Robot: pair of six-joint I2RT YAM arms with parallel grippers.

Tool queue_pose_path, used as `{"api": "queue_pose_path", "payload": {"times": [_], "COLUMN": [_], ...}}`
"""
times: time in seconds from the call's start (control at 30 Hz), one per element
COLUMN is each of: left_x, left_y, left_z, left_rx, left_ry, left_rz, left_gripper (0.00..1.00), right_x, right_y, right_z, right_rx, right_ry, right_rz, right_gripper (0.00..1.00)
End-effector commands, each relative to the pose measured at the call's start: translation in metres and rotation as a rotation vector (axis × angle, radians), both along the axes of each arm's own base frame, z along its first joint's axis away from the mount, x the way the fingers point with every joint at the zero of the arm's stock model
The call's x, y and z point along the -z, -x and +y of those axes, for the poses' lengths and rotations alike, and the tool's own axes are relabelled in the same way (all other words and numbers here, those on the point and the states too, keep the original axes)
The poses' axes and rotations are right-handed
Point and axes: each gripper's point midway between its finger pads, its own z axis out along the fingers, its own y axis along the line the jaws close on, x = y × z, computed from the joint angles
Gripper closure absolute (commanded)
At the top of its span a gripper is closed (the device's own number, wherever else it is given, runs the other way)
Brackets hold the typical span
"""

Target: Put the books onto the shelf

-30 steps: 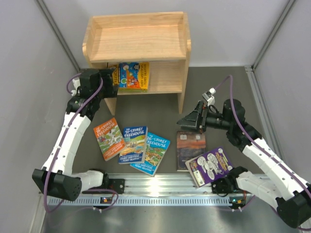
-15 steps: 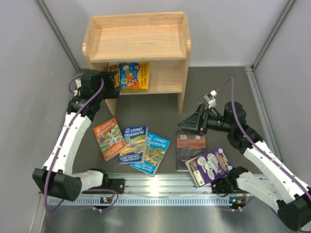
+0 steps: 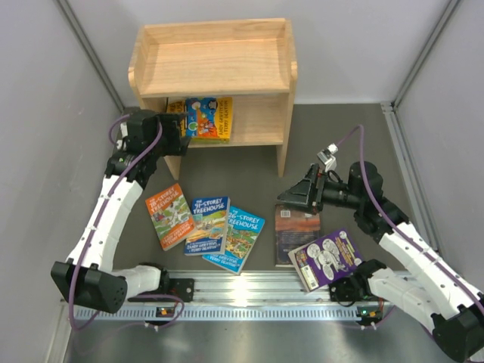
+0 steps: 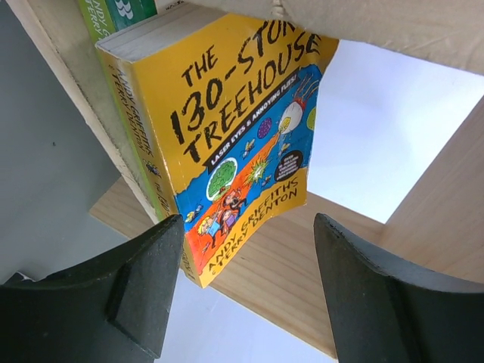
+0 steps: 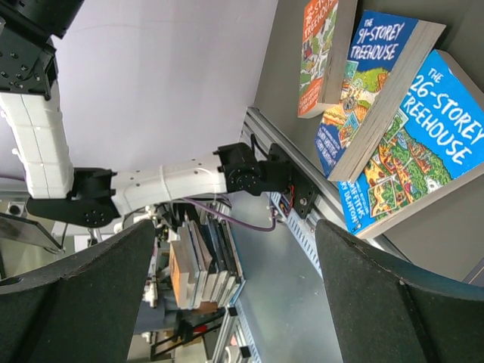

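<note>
- Left gripper: jaws apart, empty; the yellow book lies just beyond, at the left end of the shelf's lower tier.
- Right gripper: wide open, empty, over the far edge of the dark brown book, the nearer arm; long axis left-to-right.
- The purple book hides its near right corner.

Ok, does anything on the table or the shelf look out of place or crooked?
Mildly. The purple book lies askew, overlapping the dark brown book at the table's near right. On the shelf's lower tier, the yellow book lies flat rather than upright. Nothing looks damaged.
</note>
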Motion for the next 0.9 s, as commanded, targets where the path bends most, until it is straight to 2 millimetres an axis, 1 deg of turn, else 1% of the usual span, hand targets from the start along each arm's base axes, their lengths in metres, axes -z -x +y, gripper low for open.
{"api": "queue_pose_path", "payload": {"times": [0.0,0.2,0.23,0.33,0.5,0.7,0.87], "left_x": [-0.002,0.006,0.011,0.014,0.01,0.004,-0.003], "left_y": [-0.001,-0.002,-0.004,-0.008,-0.016,-0.031,-0.042], "left_z": [0.0,-0.005,-0.004,-0.003,-0.001,0.004,0.003], "left_rx": [0.014,0.041,0.039,0.031,0.011,-0.028,-0.037], "left_ry": [-0.019,-0.024,-0.029,-0.034,-0.041,-0.053,-0.041], "left_rz": [-0.013,0.008,0.018,0.024,0.01,-0.009,-0.028], "left_gripper": [0.26,0.27,0.27,0.27,0.27,0.27,0.27], "right_x": [-0.013,-0.01,-0.01,-0.009,-0.008,-0.006,-0.004], "right_y": [-0.004,-0.008,-0.01,-0.012,-0.016,-0.02,-0.023], "right_z": [-0.002,-0.001,-0.001,0.0,-0.001,-0.001,0.0], "right_rx": [0.009,0.005,0.005,0.003,0.003,0.005,0.005], "right_ry": [-0.026,-0.017,-0.015,-0.013,-0.008,-0.004,0.0], "right_rz": [-0.063,-0.061,-0.061,-0.062,-0.06,-0.058,-0.051], "right_gripper": [0.14,0.14,0.14,0.14,0.14,0.14,0.14]}}
